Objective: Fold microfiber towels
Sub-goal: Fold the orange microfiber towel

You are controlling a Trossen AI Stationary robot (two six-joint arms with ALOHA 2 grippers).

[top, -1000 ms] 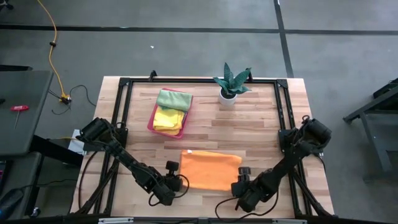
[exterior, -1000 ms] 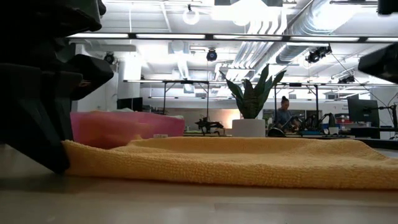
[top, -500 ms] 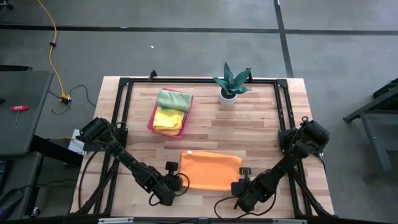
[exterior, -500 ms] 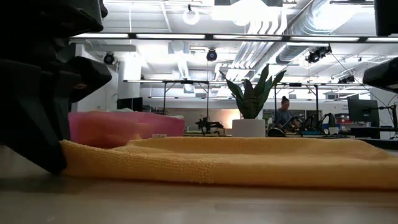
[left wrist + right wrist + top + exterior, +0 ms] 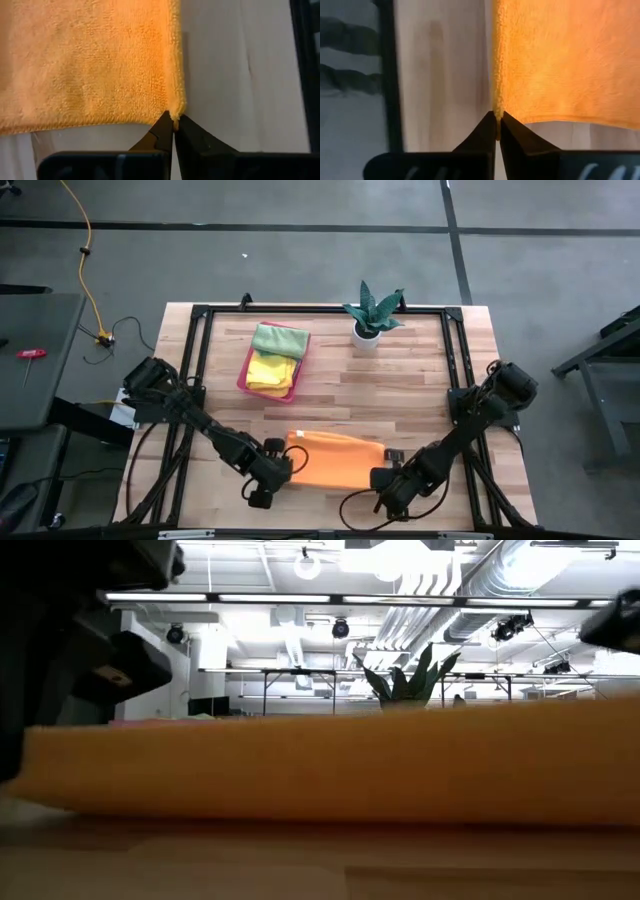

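High view: orange towel (image 5: 335, 460) at lower centre of frame, on wooden table (image 5: 400, 395). Left gripper (image 5: 283, 465) at towel's left edge, lower-left corner; right gripper (image 5: 385, 472) at towel's lower-right corner. Both arms reach in from frame sides toward lower centre. Pink tray (image 5: 294, 370) in upper-left part of table, w/ light green towel (image 5: 278, 338) and yellow towel (image 5: 272, 368) stacked inside. Potted plant (image 5: 372, 313) at upper centre, well apart from orange towel.

Low view: orange towel (image 5: 330, 765) fills frame's middle band edge to edge, its near edge raised off table surface (image 5: 320, 865). Dark arm parts at upper left and far upper right. Plant leaves (image 5: 410, 680) show just above towel's top edge, centre-right. Tray barely visible here, above towel's top edge at left.

Left wrist view: fingers (image 5: 161, 132) pressed together, pinching corner of orange towel (image 5: 90, 65); left gripper (image 5: 173, 125) tips at lower centre of frame. Cloth spreads over upper left; bare table (image 5: 235, 75) to right.

Right wrist view: fingers (image 5: 509, 131) pressed together, pinching corner of orange towel (image 5: 565, 60); right gripper (image 5: 497, 122) tips at lower centre. Cloth occupies upper right; table (image 5: 440, 75) and dark frame rail (image 5: 387, 75) at left.
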